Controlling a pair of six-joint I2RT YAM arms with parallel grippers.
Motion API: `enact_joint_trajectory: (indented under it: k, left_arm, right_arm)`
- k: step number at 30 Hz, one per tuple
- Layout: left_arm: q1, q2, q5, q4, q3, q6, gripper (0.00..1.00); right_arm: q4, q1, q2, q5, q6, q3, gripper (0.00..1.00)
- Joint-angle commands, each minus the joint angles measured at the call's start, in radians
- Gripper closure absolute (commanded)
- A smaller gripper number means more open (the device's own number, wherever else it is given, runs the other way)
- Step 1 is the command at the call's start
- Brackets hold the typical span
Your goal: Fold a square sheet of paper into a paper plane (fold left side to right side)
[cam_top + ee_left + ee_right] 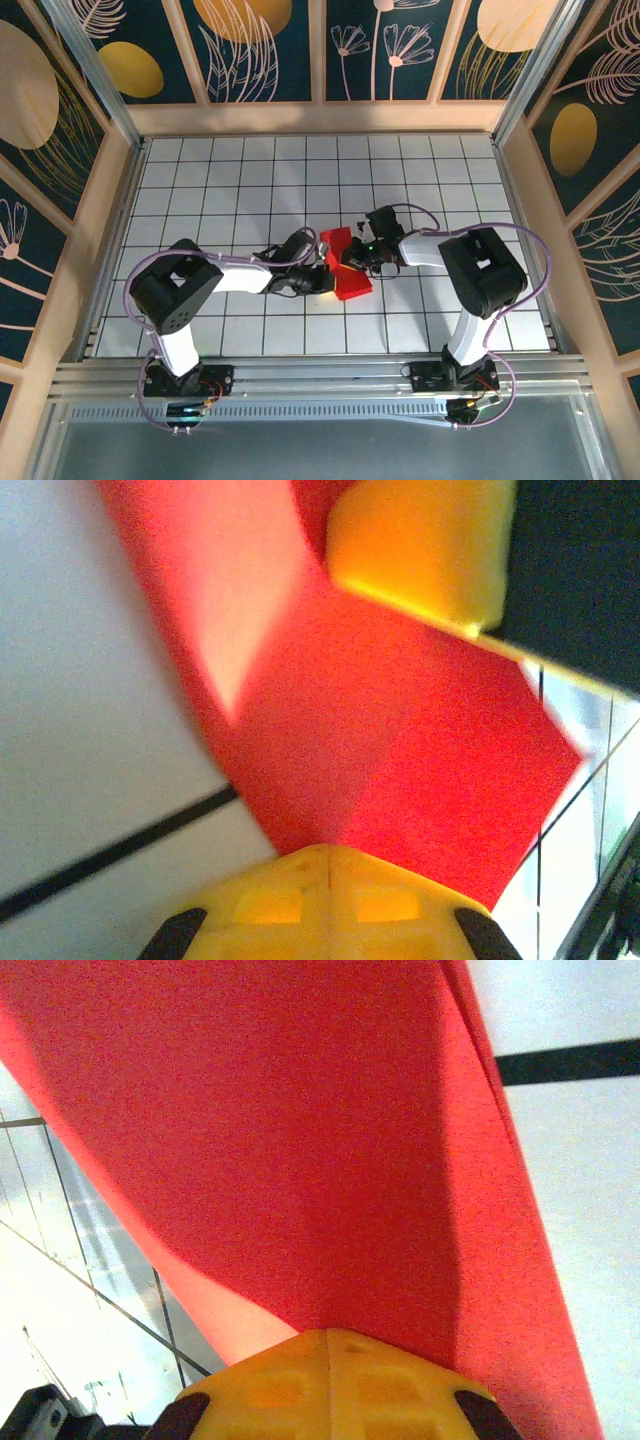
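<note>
Nearest the lens in the left wrist view, the left tool (328, 880) is seen with its yellow jaws closed, and the thin, bright red square sheet of paper (400, 760) runs out from between them, so it is judged to be gripped at an edge. The right tool (328, 1360) is likewise seen clamped shut on the red paper, which rises away from it toward 12 o'clock. From above, the sheet is found near the middle of the white, black-gridded worktop (250, 180), approached by the left arm from 9 o'clock and by the right arm from 3 o'clock. Overlapping layers and a crease can be made out, so some folding is judged done. No slim, sharp-tipped dart is formed yet, and most of the shaping is judged to remain.
</note>
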Motion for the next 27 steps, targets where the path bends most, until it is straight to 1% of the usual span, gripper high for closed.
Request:
enact_joint_trajectory:
  k: [1,3,4,7,10,13,18,22,27]
  left_arm:
    - [-0.006,-0.054,0.058,-0.086,-0.026,-0.032,1.00]
    - [0.032,-0.075,0.070,-0.061,-0.030,-0.055,1.00]
    - [0.049,-0.110,0.076,-0.043,-0.032,-0.063,1.00]
    - [0.078,-0.111,0.093,-0.018,0.000,-0.060,1.00]
    - [0.077,-0.073,0.119,-0.010,0.050,-0.048,1.00]
    - [0.072,-0.025,0.123,-0.003,0.074,-0.041,1.00]
    - [0.036,0.045,0.136,0.011,0.111,-0.037,1.00]
    - [0.014,0.085,0.119,0.010,0.117,-0.038,1.00]
    - [0.005,0.096,0.105,0.006,0.102,-0.033,1.00]
  right_arm:
    - [-0.068,-0.021,0.026,0.109,0.034,-0.067,1.00]
    - [-0.047,-0.030,0.014,0.102,0.054,-0.084,1.00]
    - [-0.039,-0.030,0.011,0.100,0.057,-0.087,1.00]
    - [-0.026,-0.029,0.008,0.087,0.059,-0.094,1.00]
    - [-0.023,-0.029,0.008,0.081,0.059,-0.100,1.00]
    - [-0.022,-0.029,0.009,0.080,0.056,-0.103,1.00]
    - [-0.026,-0.030,0.011,0.081,0.053,-0.103,1.00]
    - [-0.026,-0.029,0.011,0.080,0.051,-0.105,1.00]
    - [-0.026,-0.028,0.013,0.080,0.051,-0.106,1.00]
